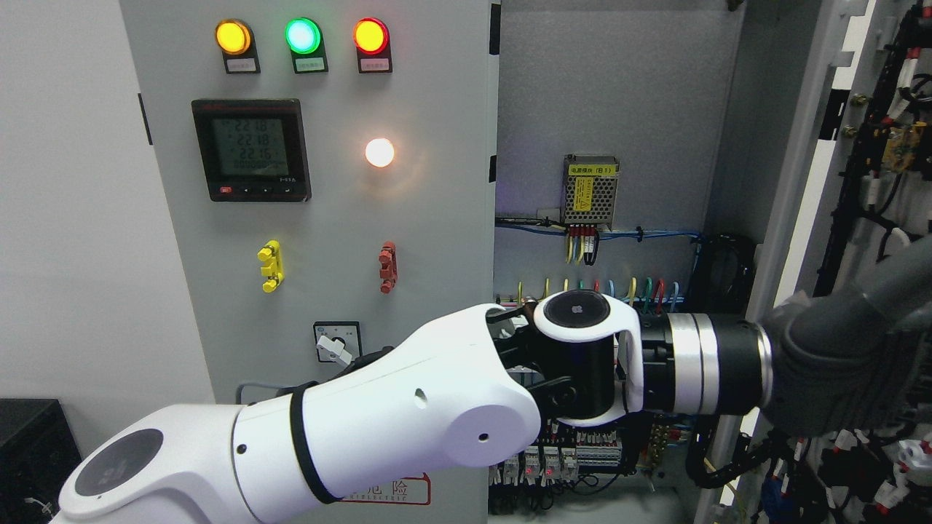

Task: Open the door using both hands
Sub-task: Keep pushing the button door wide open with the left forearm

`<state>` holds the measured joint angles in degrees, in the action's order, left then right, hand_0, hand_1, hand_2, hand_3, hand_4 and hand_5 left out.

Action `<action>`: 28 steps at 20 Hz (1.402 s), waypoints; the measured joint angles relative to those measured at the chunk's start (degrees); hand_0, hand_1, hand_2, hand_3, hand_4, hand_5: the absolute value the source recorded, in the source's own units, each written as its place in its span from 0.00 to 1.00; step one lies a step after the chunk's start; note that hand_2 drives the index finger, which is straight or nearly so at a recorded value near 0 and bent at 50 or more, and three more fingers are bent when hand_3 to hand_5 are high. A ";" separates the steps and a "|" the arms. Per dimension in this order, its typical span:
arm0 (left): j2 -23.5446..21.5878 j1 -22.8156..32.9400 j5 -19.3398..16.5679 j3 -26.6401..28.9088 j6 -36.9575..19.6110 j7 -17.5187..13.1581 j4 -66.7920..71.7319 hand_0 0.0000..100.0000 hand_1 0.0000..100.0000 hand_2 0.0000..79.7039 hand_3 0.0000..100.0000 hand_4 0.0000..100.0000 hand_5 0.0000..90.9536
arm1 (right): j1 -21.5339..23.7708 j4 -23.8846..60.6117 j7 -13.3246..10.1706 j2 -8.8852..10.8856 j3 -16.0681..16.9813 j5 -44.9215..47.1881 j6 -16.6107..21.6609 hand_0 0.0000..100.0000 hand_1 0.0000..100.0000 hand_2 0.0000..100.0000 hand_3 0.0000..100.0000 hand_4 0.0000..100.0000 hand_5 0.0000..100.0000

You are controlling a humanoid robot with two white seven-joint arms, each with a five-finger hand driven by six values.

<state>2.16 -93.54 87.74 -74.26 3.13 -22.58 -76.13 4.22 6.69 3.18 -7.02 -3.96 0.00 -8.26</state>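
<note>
The left hand [823, 364] shows as a dark grey gloved mass at the right of the picture, in front of the pale edge of the cabinet frame, at the inner face of the open door [808, 189]. Whether its fingers are curled, spread or gripping the edge cannot be told; they are not distinguishable in the dark shape. Its arm [349, 437] comes in from the lower left, a white shell with a black band, and runs across the picture through a black and white wrist joint [582, 349] and a silver and black cuff [713, 364] to the hand.

The door stands tall, its long axis up and down, leaning slightly in the picture from upper right to lower left. It is swung out to the right, so its inner face with black cable runs and fittings [881, 145] turns toward the camera at the far right.

Behind the wrist the cabinet interior [619, 109] is exposed: a grey back plate, a perforated metal module [590, 191] with a yellow label, blue wires [655, 234] running sideways beneath it, and rows of terminals [568, 458] with coloured wires lower down.

To the left is a closed grey panel [437, 218] carrying yellow [233, 36], green [303, 36] and red [370, 36] lamps, a digital meter [251, 149], a lit white lamp [379, 152], a yellow handle [270, 266], a red handle [387, 267] and a rotary switch [336, 343].
</note>
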 measured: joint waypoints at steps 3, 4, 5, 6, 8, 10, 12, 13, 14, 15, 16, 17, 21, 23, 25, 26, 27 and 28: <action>2.11 -0.65 1.37 -2.86 -1.35 1.99 2.43 0.00 0.00 0.00 0.00 0.00 0.00 | 0.00 -0.01 0.00 0.00 0.00 0.00 0.00 0.00 0.00 0.00 0.00 0.00 0.00; 2.70 -0.87 1.79 -3.65 -1.73 2.44 3.05 0.00 0.00 0.00 0.00 0.00 0.00 | 0.00 0.00 0.01 0.00 0.00 0.00 0.00 0.00 0.00 0.00 0.00 0.00 0.00; 3.23 -1.05 2.18 -4.40 -1.80 2.93 3.67 0.00 0.00 0.00 0.00 0.00 0.00 | 0.00 0.00 0.02 0.00 0.00 0.00 0.00 0.00 0.00 0.00 0.00 0.00 0.00; 3.72 -1.20 2.53 -5.10 -1.92 3.31 4.27 0.00 0.00 0.00 0.00 0.00 0.00 | 0.00 0.00 0.02 0.00 0.00 0.00 0.00 0.00 0.00 0.00 0.00 0.00 0.00; 4.58 -1.44 3.13 -6.26 -2.00 4.16 5.29 0.00 0.00 0.00 0.00 0.00 0.00 | 0.00 -0.01 0.01 0.00 0.00 0.00 0.00 0.00 0.00 0.00 0.00 0.00 0.00; 5.26 -1.62 3.65 -7.24 -2.04 5.37 6.14 0.00 0.00 0.00 0.00 0.00 0.00 | 0.00 -0.01 0.02 0.00 0.00 0.00 0.00 0.00 0.00 0.00 0.00 0.00 0.00; 5.86 -1.80 4.04 -8.00 -2.26 6.07 6.89 0.00 0.00 0.00 0.00 0.00 0.00 | 0.00 -0.01 0.02 0.00 0.00 0.00 0.00 0.00 0.00 0.00 0.00 0.00 0.00; 6.12 -1.81 4.18 -8.33 -2.28 6.30 7.18 0.00 0.00 0.00 0.00 0.00 0.00 | 0.00 0.00 0.02 0.00 0.00 0.00 0.00 0.00 0.00 0.00 0.00 0.00 0.00; 6.33 -1.89 4.30 -8.53 -2.35 6.43 7.40 0.00 0.00 0.00 0.00 0.00 0.00 | 0.00 -0.01 0.02 0.00 0.00 0.00 0.00 0.00 0.00 0.00 0.00 0.00 0.00; 6.56 -1.97 4.39 -8.63 -2.50 6.46 7.63 0.00 0.00 0.00 0.00 0.00 0.00 | 0.00 0.00 0.02 0.00 0.00 0.00 0.00 0.00 0.00 0.00 0.00 0.00 0.00; 6.70 -2.07 4.49 -8.56 -2.45 6.47 7.81 0.00 0.00 0.00 0.00 0.00 0.00 | 0.00 0.00 0.02 0.00 0.00 0.00 0.00 0.00 0.00 0.00 0.00 0.00 0.00; 6.76 -2.19 4.54 -8.36 -1.84 6.61 7.95 0.00 0.00 0.00 0.00 0.00 0.00 | 0.00 0.00 0.03 0.00 0.00 0.00 0.00 0.00 0.00 0.00 0.00 0.00 0.00; 4.90 -2.48 4.67 -6.94 1.89 3.77 7.91 0.00 0.00 0.00 0.00 0.00 0.00 | 0.00 0.00 0.03 0.00 0.00 0.00 0.00 0.00 0.00 0.00 0.00 0.00 0.00; 2.57 -2.58 4.69 -6.30 3.57 2.24 7.04 0.00 0.00 0.00 0.00 0.00 0.00 | 0.00 -0.01 0.03 0.00 0.00 0.00 0.00 0.00 0.00 0.00 0.00 0.00 0.00; -0.90 -2.44 4.64 -5.79 5.44 1.45 5.18 0.00 0.00 0.00 0.00 0.00 0.00 | 0.00 -0.01 0.04 0.00 0.00 0.00 0.00 0.00 0.00 0.00 0.00 0.00 0.00; -2.71 -2.00 4.55 -5.63 6.49 1.23 3.95 0.00 0.00 0.00 0.00 0.00 0.00 | 0.00 -0.01 0.04 0.00 0.00 0.00 0.00 0.00 0.00 0.00 0.00 0.00 0.00; -5.07 -1.07 4.37 -5.45 7.45 1.09 2.36 0.00 0.00 0.00 0.00 0.00 0.00 | 0.00 -0.01 0.05 0.00 0.00 0.00 0.00 0.00 0.00 0.00 0.00 0.00 0.00; -7.25 0.15 3.99 -5.33 8.70 0.91 0.84 0.00 0.00 0.00 0.00 0.00 0.00 | 0.00 0.00 0.05 0.00 0.00 0.00 0.00 0.00 0.00 0.00 0.00 0.00 0.00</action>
<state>-5.09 -93.39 91.73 -79.58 11.83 -21.67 -75.29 4.22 6.68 3.23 -7.02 -3.96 0.00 -8.26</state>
